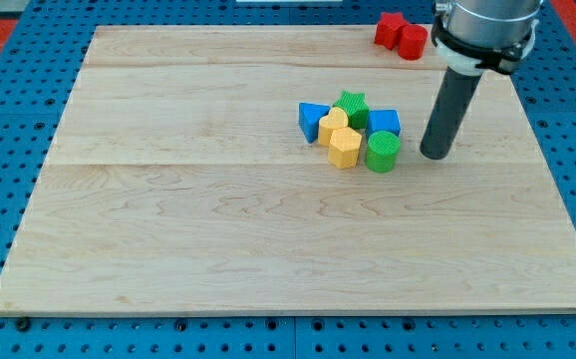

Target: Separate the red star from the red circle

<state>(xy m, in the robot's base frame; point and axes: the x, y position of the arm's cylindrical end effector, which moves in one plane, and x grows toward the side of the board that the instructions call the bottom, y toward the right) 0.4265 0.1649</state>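
Note:
The red star (389,29) and the red circle (413,41) sit touching each other at the view's top right, near the board's far edge. The star is on the left, the circle on the right and slightly lower. My tip (434,154) rests on the board well below them, just right of the green circle (382,152). The rod's upper part stands right of the red circle.
A cluster lies at the board's centre right: blue triangle (313,120), green star (351,105), blue block (385,123), yellow heart (334,125), yellow hexagon (344,148) and the green circle. The wooden board (218,219) lies on a blue pegboard.

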